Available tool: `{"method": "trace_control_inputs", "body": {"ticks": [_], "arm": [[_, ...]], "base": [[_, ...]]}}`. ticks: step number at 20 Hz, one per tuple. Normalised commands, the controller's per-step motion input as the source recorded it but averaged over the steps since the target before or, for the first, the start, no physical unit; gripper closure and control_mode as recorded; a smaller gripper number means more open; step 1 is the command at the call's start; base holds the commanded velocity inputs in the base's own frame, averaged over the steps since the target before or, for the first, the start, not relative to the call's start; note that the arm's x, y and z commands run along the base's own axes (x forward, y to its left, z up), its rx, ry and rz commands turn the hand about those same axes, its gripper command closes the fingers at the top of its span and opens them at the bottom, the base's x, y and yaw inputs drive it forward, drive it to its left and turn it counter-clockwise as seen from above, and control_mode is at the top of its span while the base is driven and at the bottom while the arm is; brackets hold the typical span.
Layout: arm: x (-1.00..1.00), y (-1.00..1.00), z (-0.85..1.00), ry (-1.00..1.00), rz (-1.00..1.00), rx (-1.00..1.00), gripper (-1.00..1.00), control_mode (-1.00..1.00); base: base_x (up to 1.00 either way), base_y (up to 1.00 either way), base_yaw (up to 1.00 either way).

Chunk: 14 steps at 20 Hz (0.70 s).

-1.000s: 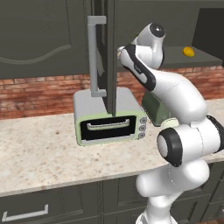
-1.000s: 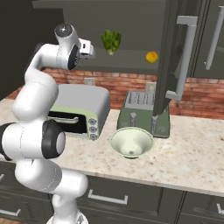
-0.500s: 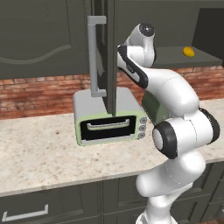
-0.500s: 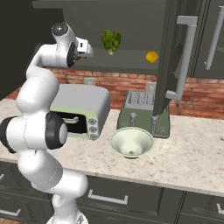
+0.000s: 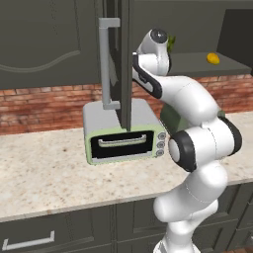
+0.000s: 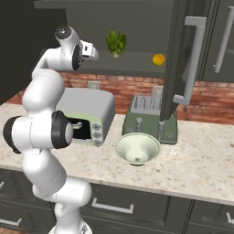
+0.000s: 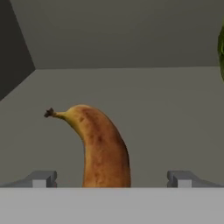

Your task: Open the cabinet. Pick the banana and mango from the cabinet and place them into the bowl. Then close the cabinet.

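Reaching into the open cabinet (image 6: 183, 55) for the banana (image 7: 99, 148)

The gripper (image 7: 111, 178) stands released, fingers straddling the banana to line up a grasp.

You see a rendered scene with even, soft light and no glare. The cabinet (image 6: 137, 27) inside is dim and grey, while the desk (image 5: 44, 173) is brighter. Shadows are weak; only a faint one lies under the bowl (image 6: 137, 148). In the hand view the banana (image 7: 100, 148) looks slightly soft, edges a little blurred.
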Motion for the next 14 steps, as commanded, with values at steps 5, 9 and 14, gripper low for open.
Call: {"method": "trace_control_inputs", "body": {"ticks": [5, 9, 14], "arm": [[0.19, 0.00, -0.14, 0.05, -0.01, 0.00, -1.00, -1.00], [0.12, 0.00, -0.23, 0.06, 0.00, 0.00, 1.00, -1.00], [0.03, 0.00, -0.20, 0.01, 0.00, 0.00, 1.00, -1.00]], "base": [[0.00, 0.00, 0.00], [0.00, 0.00, 0.00], [0.00, 0.00, 0.00]]}}
